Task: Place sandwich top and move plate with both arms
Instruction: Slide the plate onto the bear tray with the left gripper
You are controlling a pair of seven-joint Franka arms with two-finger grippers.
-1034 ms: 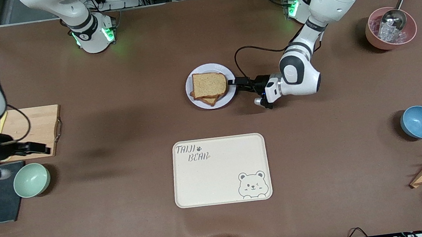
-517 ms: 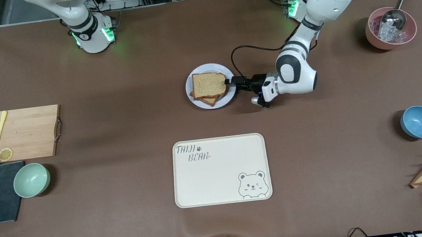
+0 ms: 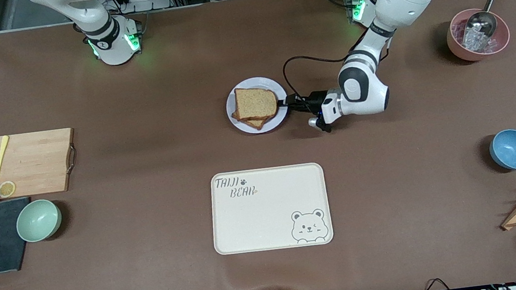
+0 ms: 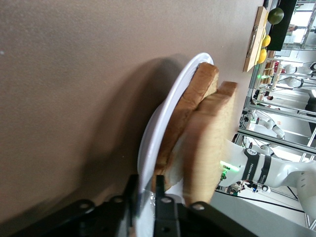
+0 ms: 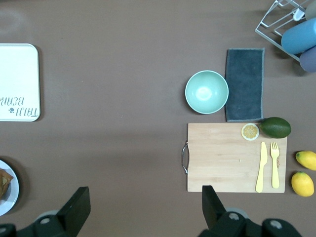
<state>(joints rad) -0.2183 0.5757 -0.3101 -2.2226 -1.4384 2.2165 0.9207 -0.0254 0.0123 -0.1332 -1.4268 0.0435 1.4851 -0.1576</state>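
Note:
The pale plate point(image 3: 279, 118) sits mid-table, farther from the front camera than the bear tray. The sandwich top point(image 3: 255, 103), a plain brown slice, lies on it, skewed over a lower slice point(image 3: 255, 123). My left gripper point(image 3: 288, 103) lies low at the plate's rim on the left arm's side, shut on the rim. In the left wrist view its fingers point(image 4: 160, 190) pinch the plate's edge point(image 4: 163, 123), with the top slice point(image 4: 207, 148) just past them. My right gripper point(image 5: 145, 197) is open and empty, high over bare table beside the cutting board point(image 5: 222, 158); the plate's edge point(image 5: 14, 191) shows.
The cream bear tray point(image 3: 270, 208) lies nearer the front camera than the plate. A cutting board point(image 3: 26, 163) with cutlery, lemons, an avocado, a grey cloth and a green bowl point(image 3: 38, 220) are at the right arm's end. A blue bowl point(image 3: 513, 149), pink bowl point(image 3: 477, 34) and wooden rack are at the left arm's end.
The right arm has risen and drawn out of the front view at its own end of the table. The left gripper has stayed at the plate's rim and closed on it.

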